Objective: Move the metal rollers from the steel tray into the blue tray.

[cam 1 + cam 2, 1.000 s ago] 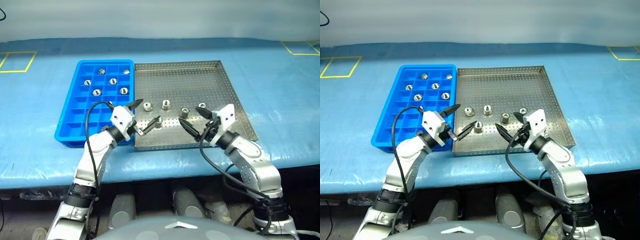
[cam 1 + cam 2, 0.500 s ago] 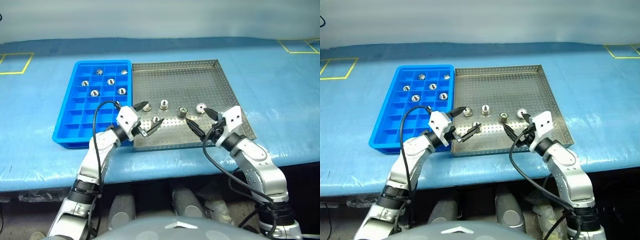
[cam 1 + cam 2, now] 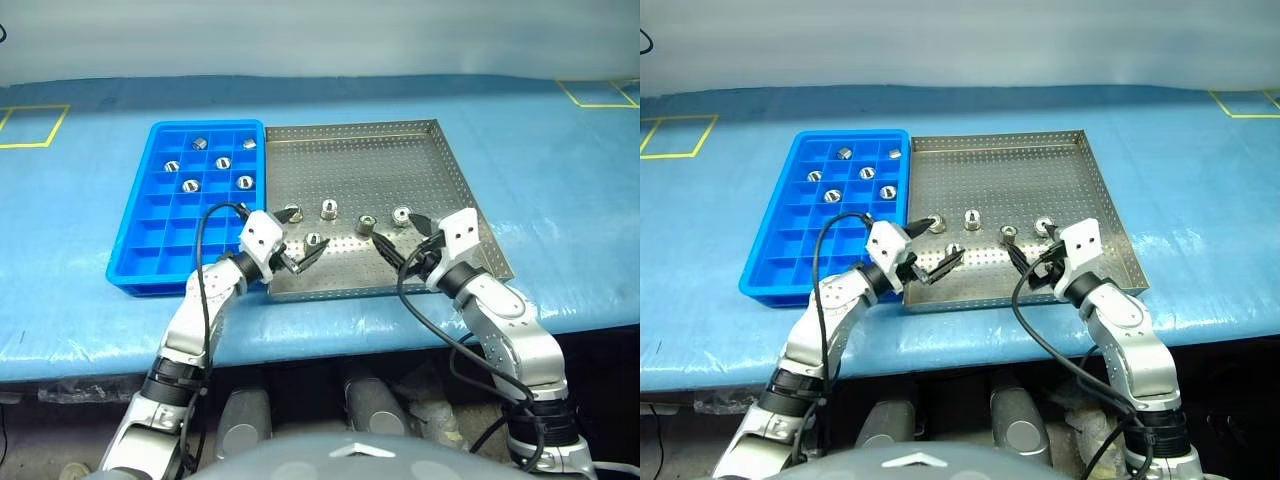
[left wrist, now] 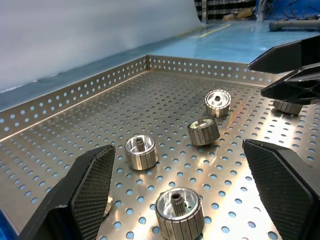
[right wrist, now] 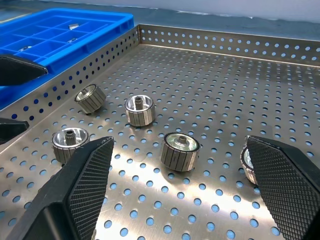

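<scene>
The steel tray (image 3: 400,150) holds several metal rollers (image 3: 328,208) in a loose row near its front. The blue tray (image 3: 150,235) lies against its left side with several rollers (image 3: 190,185) in its far cells. My left gripper (image 3: 297,238) hovers low over the steel tray's front left, open, with the nearest roller (image 4: 178,212) lying loose between its fingers (image 4: 92,185). My right gripper (image 3: 398,232) is open at the row's right end. A roller (image 5: 180,150) lies ahead between its fingers (image 5: 87,180), and another (image 5: 246,161) is partly hidden behind one finger.
Both trays rest on a blue-covered table (image 3: 560,170) with yellow tape marks at the far corners. The steel tray's perforated rim (image 5: 210,40) rises around the rollers. The far half of the steel tray is bare floor.
The camera has shifted a little. My left gripper has edged forward and down, closer around the nearest roller. The right gripper has moved a little to the right, and both stay open.
</scene>
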Tool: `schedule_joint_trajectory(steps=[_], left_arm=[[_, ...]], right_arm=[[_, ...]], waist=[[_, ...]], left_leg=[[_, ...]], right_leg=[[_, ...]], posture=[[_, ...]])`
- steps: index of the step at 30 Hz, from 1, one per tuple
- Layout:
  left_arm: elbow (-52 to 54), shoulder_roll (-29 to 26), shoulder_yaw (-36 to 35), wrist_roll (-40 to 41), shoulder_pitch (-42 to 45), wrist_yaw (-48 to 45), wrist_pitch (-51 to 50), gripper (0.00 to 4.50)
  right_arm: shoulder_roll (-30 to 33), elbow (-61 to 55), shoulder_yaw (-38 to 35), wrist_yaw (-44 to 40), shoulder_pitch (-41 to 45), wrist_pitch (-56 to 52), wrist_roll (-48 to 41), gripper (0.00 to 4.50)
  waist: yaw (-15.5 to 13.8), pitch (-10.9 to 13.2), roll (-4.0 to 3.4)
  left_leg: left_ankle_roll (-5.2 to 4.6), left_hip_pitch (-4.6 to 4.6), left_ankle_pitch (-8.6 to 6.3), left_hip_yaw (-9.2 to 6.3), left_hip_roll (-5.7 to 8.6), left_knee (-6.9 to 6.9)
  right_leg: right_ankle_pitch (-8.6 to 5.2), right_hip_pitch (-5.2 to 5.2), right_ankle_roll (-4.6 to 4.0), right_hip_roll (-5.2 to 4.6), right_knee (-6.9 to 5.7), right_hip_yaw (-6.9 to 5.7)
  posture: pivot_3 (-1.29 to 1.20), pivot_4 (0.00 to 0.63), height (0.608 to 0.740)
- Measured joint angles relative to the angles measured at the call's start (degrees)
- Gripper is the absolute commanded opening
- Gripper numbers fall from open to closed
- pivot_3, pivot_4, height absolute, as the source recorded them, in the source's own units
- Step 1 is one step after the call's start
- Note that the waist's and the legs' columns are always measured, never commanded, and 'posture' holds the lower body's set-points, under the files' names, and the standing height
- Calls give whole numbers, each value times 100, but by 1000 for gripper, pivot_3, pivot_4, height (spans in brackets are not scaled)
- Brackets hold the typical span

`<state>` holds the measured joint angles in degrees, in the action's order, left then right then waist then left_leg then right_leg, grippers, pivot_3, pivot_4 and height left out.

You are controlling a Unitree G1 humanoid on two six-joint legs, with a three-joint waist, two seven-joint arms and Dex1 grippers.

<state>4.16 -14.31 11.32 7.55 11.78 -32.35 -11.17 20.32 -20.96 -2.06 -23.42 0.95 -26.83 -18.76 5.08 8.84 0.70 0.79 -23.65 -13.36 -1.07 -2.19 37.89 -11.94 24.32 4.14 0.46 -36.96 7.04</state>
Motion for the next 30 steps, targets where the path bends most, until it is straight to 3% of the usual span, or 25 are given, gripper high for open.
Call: schedule_joint_trajectory(steps=[9, 19, 22, 28, 30], left_arm=[[-61, 172, 388, -297, 752, 253, -1250, 4500], [-337, 265, 696, -672, 934, 646, -2687, 4500], [-349, 401, 588, -678, 975, 813, -2962, 3935], [-345, 590, 411, -647, 1001, 985, -3188, 1903], [-338, 639, 371, -639, 999, 1013, -3224, 1744]], right_arm=[[-32, -14, -5, 58, -156, -2, 29, 4475], [-80, -204, -27, 180, -407, -8, 7, 4475], [-84, -205, -29, 206, -408, -8, 5, 4500], [-92, -205, -29, 215, -405, -7, -5, 4500], [-102, -205, -29, 216, -397, -7, -5, 4500]], waist=[[66, 0, 0], [273, 0, -1], [293, 0, -1], [301, -1, -1], [297, -1, -1]], left_leg=[[0, 0, 0, -2, 1, -4], [0, 2, 0, -3, 1, 0], [0, 2, 0, -3, 1, 0], [0, 2, 0, -3, 2, -1], [0, 2, 0, -3, 2, 0]], right_leg=[[3, 0, 5, 3, 1, 0], [2, -1, 5, 2, -2, 1], [2, -1, 6, 1, -2, 1], [3, -1, 6, 1, -1, 1], [3, -2, 7, 0, -1, 1]], posture=[[-142, 150, 740], [-160, 150, 740], [-160, 150, 740], [-153, 150, 740], [-151, 150, 740]])
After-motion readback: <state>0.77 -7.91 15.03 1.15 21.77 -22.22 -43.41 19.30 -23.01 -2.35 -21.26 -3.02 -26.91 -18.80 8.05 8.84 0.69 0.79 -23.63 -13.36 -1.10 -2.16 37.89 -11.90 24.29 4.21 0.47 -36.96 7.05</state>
